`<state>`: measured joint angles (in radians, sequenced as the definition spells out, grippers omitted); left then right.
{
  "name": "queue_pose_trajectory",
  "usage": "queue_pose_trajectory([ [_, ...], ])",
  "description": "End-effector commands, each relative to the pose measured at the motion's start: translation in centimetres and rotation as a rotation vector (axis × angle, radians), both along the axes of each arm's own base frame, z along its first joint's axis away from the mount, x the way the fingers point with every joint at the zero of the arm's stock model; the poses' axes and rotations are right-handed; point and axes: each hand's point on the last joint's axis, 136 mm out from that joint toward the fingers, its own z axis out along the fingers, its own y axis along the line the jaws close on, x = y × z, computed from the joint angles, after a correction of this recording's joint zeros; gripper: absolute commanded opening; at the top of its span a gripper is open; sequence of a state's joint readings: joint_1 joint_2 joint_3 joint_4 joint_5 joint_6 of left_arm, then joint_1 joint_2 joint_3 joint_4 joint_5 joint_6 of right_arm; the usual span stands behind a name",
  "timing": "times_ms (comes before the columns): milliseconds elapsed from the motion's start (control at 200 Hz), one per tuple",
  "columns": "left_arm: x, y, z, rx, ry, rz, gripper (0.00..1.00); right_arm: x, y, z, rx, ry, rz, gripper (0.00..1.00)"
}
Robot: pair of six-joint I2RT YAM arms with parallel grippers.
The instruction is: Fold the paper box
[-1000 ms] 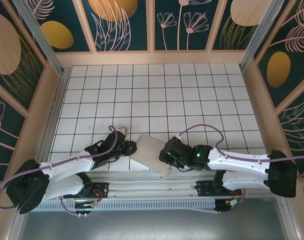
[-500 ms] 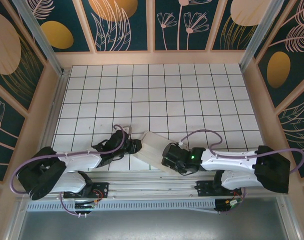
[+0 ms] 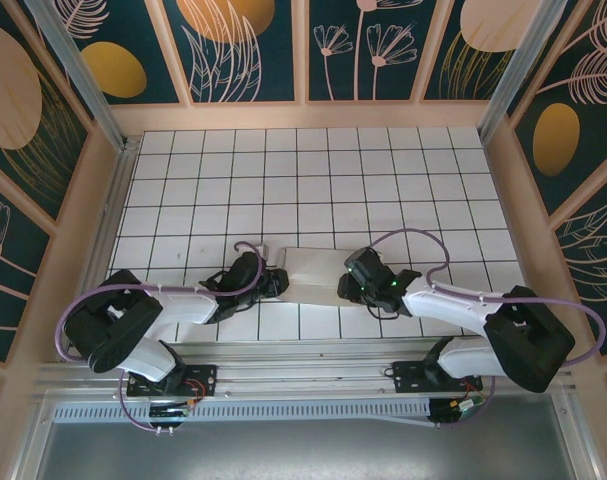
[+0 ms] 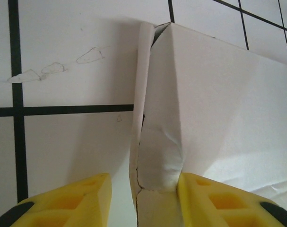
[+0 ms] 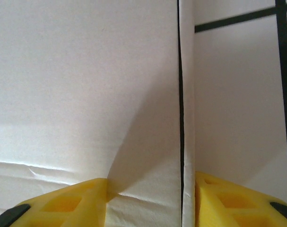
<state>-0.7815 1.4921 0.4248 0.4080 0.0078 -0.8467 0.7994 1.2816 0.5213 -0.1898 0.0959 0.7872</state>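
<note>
Paper box (image 3: pixel 311 268) lies flat toward six o'clock on the gridded tabletop (image 3: pixel 313 170), between the two pincers. Left gripper (image 3: pixel 274 284) sits at its nine o'clock end. In the left wrist view its yellow fingers (image 4: pixel 63 201) stand parted astride a crumpled end flap (image 4: pixel 157 142), one touching the card, the other clear of it. Right gripper (image 3: pixel 349 284) meets the three o'clock end, jaws likewise apart around a narrow side strip (image 5: pixel 188 118). Farther off, toward twelve o'clock, white tiles reach the patterned back wall (image 3: pixel 303 50).
</note>
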Motion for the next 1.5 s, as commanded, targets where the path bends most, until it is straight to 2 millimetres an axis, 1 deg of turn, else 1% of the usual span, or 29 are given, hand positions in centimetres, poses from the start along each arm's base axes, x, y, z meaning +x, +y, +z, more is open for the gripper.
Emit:
queue_pose_trajectory([
  [0, -2.9, -1.5, -0.3, -0.014, 0.088, -0.152, 0.44, 1.3, -0.1, 0.2, -0.019, -0.044, 0.016, 0.48],
  [70, -2.0, -0.9, 1.0, 0.024, 0.049, -0.118, 0.47, 1.6, -0.2, 0.7, -0.017, -0.052, 0.010, 0.49],
  [145, -1.1, -0.2, 2.6, 0.063, 0.004, -0.086, 0.53, 1.9, -0.6, 1.4, -0.017, -0.070, -0.005, 0.51],
  [260, -0.6, -0.5, 5.8, 0.015, -0.069, -0.086, 0.60, 2.3, -1.0, 1.9, -0.006, -0.085, -0.022, 0.51],
  [305, -0.4, -0.4, 6.5, 0.012, -0.083, -0.077, 0.61, 2.3, -1.1, 1.9, -0.004, -0.084, -0.023, 0.51],
  [350, -0.3, 0.0, 6.7, 0.035, -0.085, -0.058, 0.61, 2.4, -1.1, 1.9, -0.005, -0.082, -0.021, 0.52],
  [445, 0.3, 1.1, 6.8, 0.091, -0.087, -0.011, 0.59, 2.5, -1.1, 1.9, -0.006, -0.082, -0.017, 0.52],
  [531, 0.7, 0.9, 7.0, 0.093, -0.097, -0.002, 0.57, 2.5, -1.0, 1.9, -0.003, -0.079, -0.014, 0.52],
  [586, 1.1, 0.4, 7.1, 0.093, -0.090, -0.003, 0.55, 2.6, -0.8, 2.0, 0.004, -0.081, -0.010, 0.52],
  [751, 1.9, -1.4, 6.0, 0.085, -0.018, -0.005, 0.49, 2.8, -0.8, 1.8, 0.001, -0.075, -0.009, 0.51],
  [871, 1.7, -3.2, 5.5, 0.031, 0.022, -0.051, 0.46, 2.8, -0.6, 1.7, 0.007, -0.069, -0.005, 0.51],
  [986, 1.6, -3.6, 4.8, 0.039, 0.051, -0.074, 0.45, 2.9, -0.4, 1.8, 0.011, -0.066, -0.003, 0.51],
  [1126, 1.6, -3.2, 4.0, 0.086, 0.066, -0.071, 0.45, 2.9, -0.2, 1.9, 0.022, -0.063, 0.000, 0.51],
  [1216, 1.6, -2.7, 4.0, 0.106, 0.059, -0.062, 0.45, 2.9, -0.3, 1.8, 0.014, -0.063, -0.001, 0.51],
  [1361, 1.6, -2.5, 4.1, 0.116, 0.055, -0.061, 0.45, 2.9, -0.3, 1.7, 0.016, -0.061, 0.001, 0.51],
  [1497, 2.0, -1.5, 3.7, 0.179, 0.040, -0.036, 0.45, 2.9, -0.3, 1.7, 0.016, -0.060, -0.001, 0.51],
])
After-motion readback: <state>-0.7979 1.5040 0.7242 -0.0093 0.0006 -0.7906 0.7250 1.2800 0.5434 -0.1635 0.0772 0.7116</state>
